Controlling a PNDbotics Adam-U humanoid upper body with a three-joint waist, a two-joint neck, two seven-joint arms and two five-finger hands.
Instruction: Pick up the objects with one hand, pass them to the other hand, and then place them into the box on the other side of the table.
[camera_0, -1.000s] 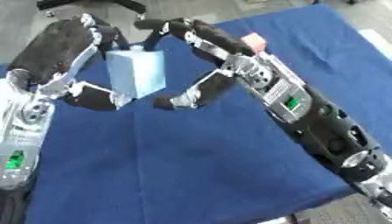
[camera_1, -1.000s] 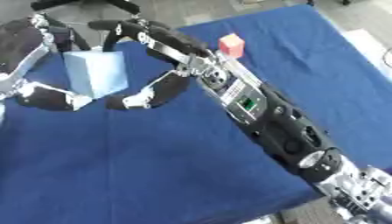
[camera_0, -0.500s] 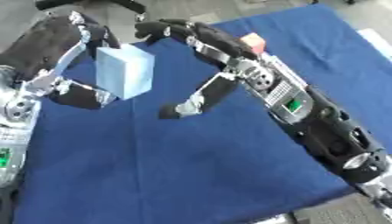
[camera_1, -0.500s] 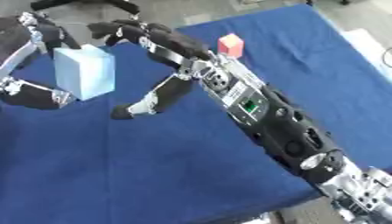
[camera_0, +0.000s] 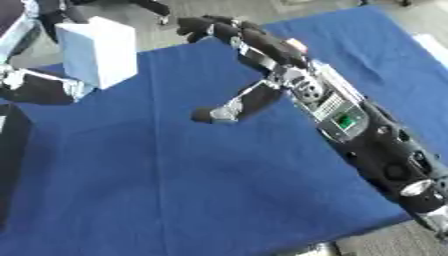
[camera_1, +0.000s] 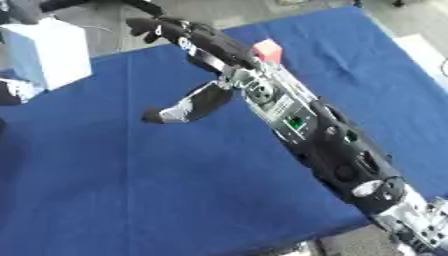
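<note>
Left eye view showed, at the far left, the left hand (camera_0: 39, 87) holding a pale blue box (camera_0: 98, 50) upright above the blue table (camera_0: 219, 190), its fingers (camera_0: 35, 94) wrapped against the box's lower left side. To the right, clear of the box, the right hand (camera_0: 236, 60) hung released over the table, dark fingers (camera_0: 210, 29) spread toward the far edge and thumb (camera_0: 229, 106) stretched down, touching nothing. Further right, a small red block (camera_1: 267, 51) sat on the table just behind the right forearm.
</note>
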